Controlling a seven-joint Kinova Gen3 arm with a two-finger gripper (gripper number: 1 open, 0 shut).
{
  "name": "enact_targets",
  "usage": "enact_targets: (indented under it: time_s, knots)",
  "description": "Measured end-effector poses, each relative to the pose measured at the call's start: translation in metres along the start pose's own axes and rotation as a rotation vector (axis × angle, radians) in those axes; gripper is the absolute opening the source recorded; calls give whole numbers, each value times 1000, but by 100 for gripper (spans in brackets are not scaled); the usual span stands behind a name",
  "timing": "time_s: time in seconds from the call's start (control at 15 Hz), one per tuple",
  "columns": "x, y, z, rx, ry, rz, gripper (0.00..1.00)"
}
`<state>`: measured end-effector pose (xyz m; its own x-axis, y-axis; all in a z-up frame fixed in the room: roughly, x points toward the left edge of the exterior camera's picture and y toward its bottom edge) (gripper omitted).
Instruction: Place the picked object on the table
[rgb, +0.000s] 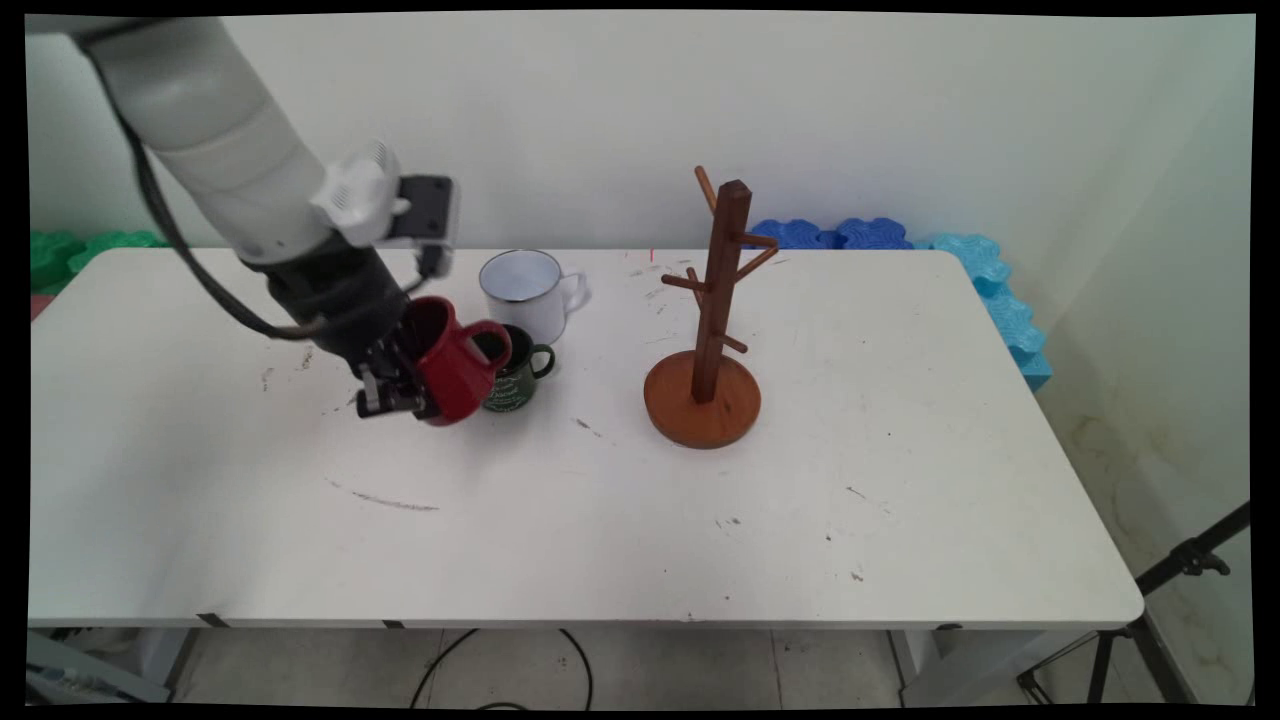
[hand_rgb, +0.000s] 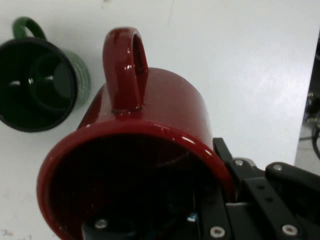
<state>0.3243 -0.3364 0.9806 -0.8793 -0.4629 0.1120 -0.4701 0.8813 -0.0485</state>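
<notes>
My gripper (rgb: 405, 385) is shut on the rim of a red mug (rgb: 452, 360), one finger inside it and one outside. The mug is lifted off the table and tilted, its mouth toward the arm and its handle (rgb: 490, 340) up and to the right. In the hand view the red mug (hand_rgb: 150, 145) fills the frame, handle (hand_rgb: 125, 65) pointing away. Just behind it a dark green mug (rgb: 515, 380) stands upright on the table, seen again as the green mug (hand_rgb: 40, 80) at upper left. A white enamel mug (rgb: 528, 290) stands behind that.
A wooden mug tree (rgb: 712, 320) with several pegs stands on a round base to the right of the mugs. The white table (rgb: 600, 520) carries a few dark scuff marks. Blue foam pieces (rgb: 900, 240) lie along the far right edge, green ones (rgb: 70, 250) at far left.
</notes>
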Motion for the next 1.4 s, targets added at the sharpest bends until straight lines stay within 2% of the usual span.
enact_targets:
  time_s: [0.2, 0.47, 1.0, 1.4]
  knots:
    - [19, 5, 19, 12, -73, -20, 0]
    - [41, 10, 49, 27, -143, -47, 0]
    - [77, 16, 103, 57, -214, -83, 0]
    - [99, 17, 134, 74, -237, -103, 0]
